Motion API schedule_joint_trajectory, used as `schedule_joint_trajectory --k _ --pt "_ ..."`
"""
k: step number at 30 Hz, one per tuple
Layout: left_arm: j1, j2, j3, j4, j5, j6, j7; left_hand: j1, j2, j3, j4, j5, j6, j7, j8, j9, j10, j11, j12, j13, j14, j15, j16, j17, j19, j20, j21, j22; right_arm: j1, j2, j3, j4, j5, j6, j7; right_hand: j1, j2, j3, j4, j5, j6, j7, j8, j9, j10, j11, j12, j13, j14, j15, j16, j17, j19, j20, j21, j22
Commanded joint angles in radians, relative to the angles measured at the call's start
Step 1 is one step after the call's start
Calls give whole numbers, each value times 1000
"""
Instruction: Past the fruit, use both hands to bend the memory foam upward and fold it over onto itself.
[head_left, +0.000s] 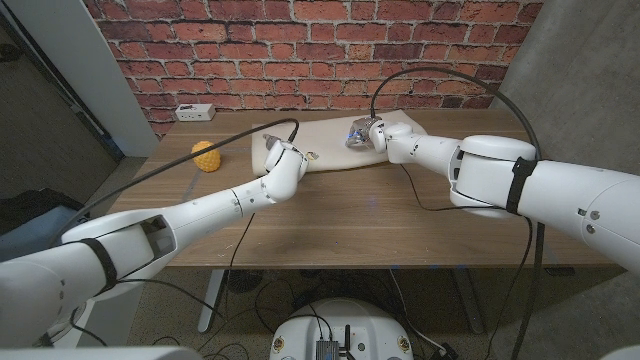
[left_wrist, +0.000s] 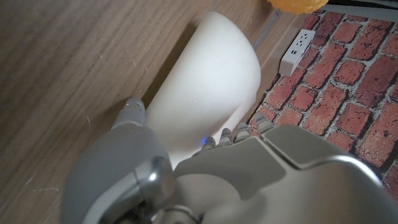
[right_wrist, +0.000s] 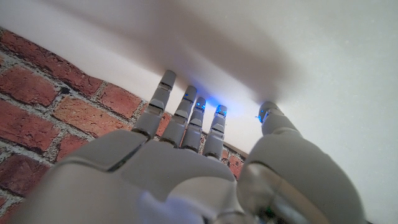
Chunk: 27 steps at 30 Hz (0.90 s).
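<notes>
The cream memory foam (head_left: 335, 145) lies across the back middle of the wooden table (head_left: 380, 215). My left hand (head_left: 280, 155) is open at its left end, and that end of the foam (left_wrist: 205, 87) curves upward. My right hand (head_left: 365, 133) is at the foam's far edge near the middle. There its fingertips (right_wrist: 186, 102) and thumb press against the foam (right_wrist: 280, 50), holding the edge. The orange fruit (head_left: 205, 157) sits left of the foam, close to my left hand; the fruit (left_wrist: 298, 5) also shows past the bent foam.
A white power strip (head_left: 195, 112) lies at the table's back left corner; the strip (left_wrist: 297, 50) also shows against the brick wall (head_left: 330, 50). Black cables (head_left: 440, 75) arch over both arms. Bare wood (head_left: 380, 215) stretches from the foam to the front edge.
</notes>
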<state>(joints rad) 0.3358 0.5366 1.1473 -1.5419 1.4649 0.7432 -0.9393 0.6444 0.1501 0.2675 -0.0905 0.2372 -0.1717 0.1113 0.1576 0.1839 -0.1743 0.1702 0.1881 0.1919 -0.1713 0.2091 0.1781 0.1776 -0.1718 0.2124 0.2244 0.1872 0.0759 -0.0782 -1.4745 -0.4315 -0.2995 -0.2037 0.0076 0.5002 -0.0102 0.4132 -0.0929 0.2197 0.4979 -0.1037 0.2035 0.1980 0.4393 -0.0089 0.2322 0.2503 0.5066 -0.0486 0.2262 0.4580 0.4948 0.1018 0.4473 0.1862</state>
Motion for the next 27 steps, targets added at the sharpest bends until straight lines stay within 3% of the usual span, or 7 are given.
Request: schedule_joint_trajectory --k 1,3,7,10,12,16,27 --pt "90 -49 -33 91 121 16 91 58 50 87 -16 -17 -540 27 13 1 -459 14 21 0 -316 -2 13 2 -194 1 0 5 6 -5 -4 0 8 9 4 2 12 -3 0 3 1 2 1 3 11 1 -3 2 -4 -66 4 1 2 4 -3 3" --pt "105 -57 -15 130 191 48 154 191 35 266 -55 -7 -486 24 36 -2 -382 7 31 -6 -179 1 20 -4 -13 3 55 7 7 -6 -3 0 10 10 5 2 13 -3 -1 3 1 3 1 3 10 3 -3 2 -3 -66 5 1 2 4 -3 3" --pt "130 -70 -18 201 239 79 271 353 16 359 -98 -39 -280 22 68 -4 -178 -23 58 -9 47 -40 21 -9 256 -19 113 -4 7 -6 -2 0 12 12 4 3 14 -5 -2 3 2 4 1 3 10 4 -4 1 -4 -65 5 0 2 5 -3 3" --pt "146 -87 -39 257 201 102 375 473 -16 379 -103 -52 -160 5 75 -4 -57 -56 66 -11 136 -104 15 -11 375 -53 139 -4 7 -7 -2 0 12 12 3 4 15 -6 -3 3 3 3 1 3 12 4 -4 1 -3 -65 5 -2 3 4 -3 3" --pt "167 -103 -63 296 142 133 512 570 -42 366 -102 -58 -38 -3 84 -4 74 -100 79 -13 244 -195 17 -12 472 -149 178 4 7 -8 -3 0 10 9 4 4 16 -6 -3 3 3 5 1 3 14 4 -4 1 -2 -65 6 -2 3 4 -4 3" --pt "187 -99 -86 306 52 150 704 703 31 366 -87 -52 255 -39 126 -4 338 -171 119 -14 461 -282 41 -5 567 -182 285 45 4 -9 -1 0 9 5 4 5 17 -6 -5 4 7 7 2 3 16 3 -4 0 -2 -64 5 -5 4 4 -4 3" --pt "130 -21 -38 312 20 122 915 635 44 424 -11 -58 692 -124 159 2 741 -300 162 -4 810 -372 74 2 702 -242 535 98 -10 -12 10 0 15 -4 6 0 75 4 12 5 23 12 7 3 19 4 -6 -2 -2 -60 10 -3 6 1 -6 3"
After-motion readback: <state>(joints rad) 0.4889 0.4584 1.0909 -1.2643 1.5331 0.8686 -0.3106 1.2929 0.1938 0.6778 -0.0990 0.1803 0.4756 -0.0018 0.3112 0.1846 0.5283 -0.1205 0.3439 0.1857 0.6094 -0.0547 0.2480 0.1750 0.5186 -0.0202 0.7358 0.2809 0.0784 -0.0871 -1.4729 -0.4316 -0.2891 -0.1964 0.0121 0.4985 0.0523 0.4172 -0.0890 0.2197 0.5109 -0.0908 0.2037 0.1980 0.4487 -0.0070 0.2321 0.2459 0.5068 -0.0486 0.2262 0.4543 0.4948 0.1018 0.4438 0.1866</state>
